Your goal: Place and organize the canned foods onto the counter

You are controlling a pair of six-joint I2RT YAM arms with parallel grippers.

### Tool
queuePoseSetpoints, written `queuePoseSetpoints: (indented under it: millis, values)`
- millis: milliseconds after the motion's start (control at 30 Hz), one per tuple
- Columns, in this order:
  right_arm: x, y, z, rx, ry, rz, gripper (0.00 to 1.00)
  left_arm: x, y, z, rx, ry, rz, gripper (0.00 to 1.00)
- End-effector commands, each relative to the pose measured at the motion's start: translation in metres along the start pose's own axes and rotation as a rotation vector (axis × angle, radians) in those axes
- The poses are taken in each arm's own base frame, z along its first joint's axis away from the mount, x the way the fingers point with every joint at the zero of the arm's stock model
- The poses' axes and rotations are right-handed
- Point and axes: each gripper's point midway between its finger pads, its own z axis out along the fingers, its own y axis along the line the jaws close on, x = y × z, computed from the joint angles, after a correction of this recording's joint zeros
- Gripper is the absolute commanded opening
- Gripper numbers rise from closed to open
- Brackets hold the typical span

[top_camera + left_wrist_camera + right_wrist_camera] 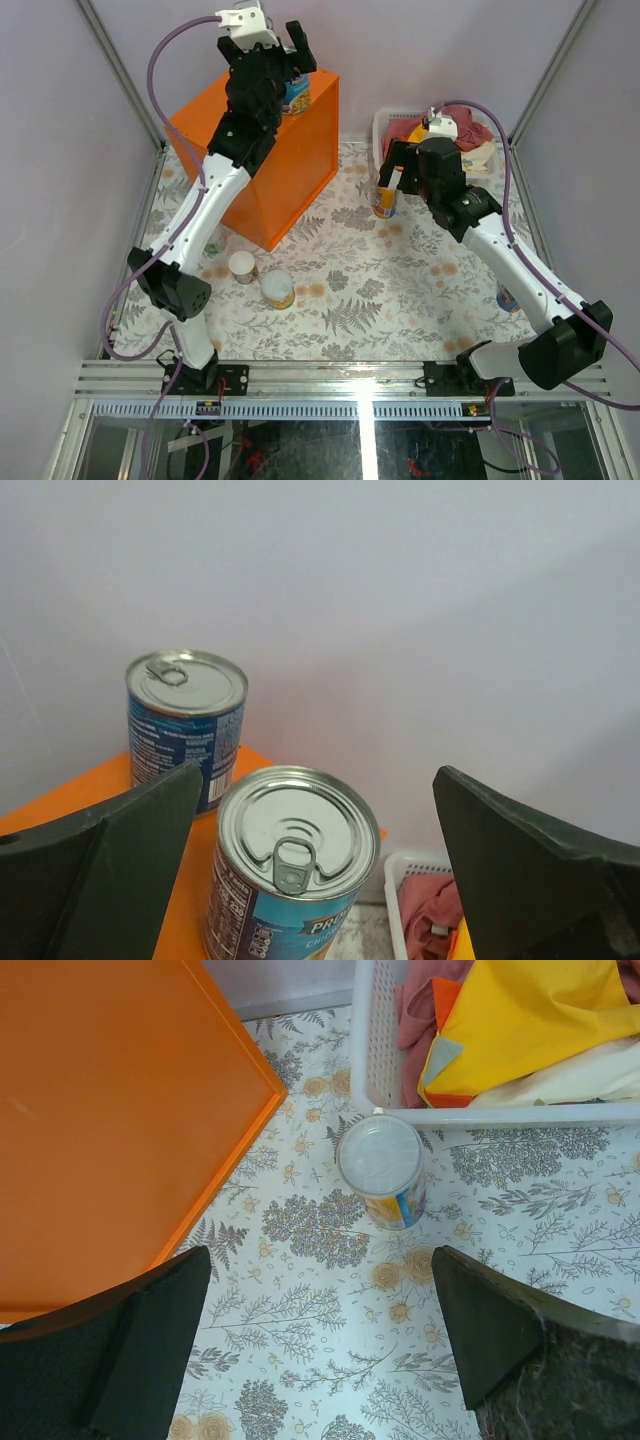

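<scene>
The orange counter (270,160) stands at the back left. Two blue-labelled cans with silver tops stand on it, the near can (290,850) and the far can (186,720). One of them shows in the top view (296,97). My left gripper (318,780) is open above the near can, with its fingers (130,850) apart from it. My right gripper (320,1260) is open and empty above the table. It is short of a yellow can with a white lid (382,1168), which stands by the basket and shows in the top view (385,200).
A white basket (500,1115) of red and yellow cloths stands at the back right. More cans stand on the floral table: a white-topped one (242,266), a yellow one (277,290), and a blue one (507,297) beside the right arm.
</scene>
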Motion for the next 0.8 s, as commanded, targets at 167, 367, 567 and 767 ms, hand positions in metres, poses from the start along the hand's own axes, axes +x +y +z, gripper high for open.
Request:
queuePoseSetpoints:
  millis: [167, 367, 567, 767]
  values:
    - [-0.022, 0.003, -0.007, -0.019, -0.067, 0.021, 0.99, -0.057, 0.013, -0.035, -0.024, -0.174, -0.076, 0.95]
    - [-0.022, 0.005, -0.008, -0.03, -0.066, 0.025, 0.99, -0.03, 0.022, -0.074, 0.029, -0.179, -0.04, 0.61]
    - [-0.02, 0.005, -0.009, -0.037, -0.065, 0.032, 1.0, 0.001, 0.019, -0.091, 0.125, -0.138, 0.02, 0.62]
    - [-0.019, 0.003, -0.012, -0.035, -0.069, 0.032, 0.99, 0.032, 0.011, -0.081, 0.152, -0.063, 0.067, 0.62]
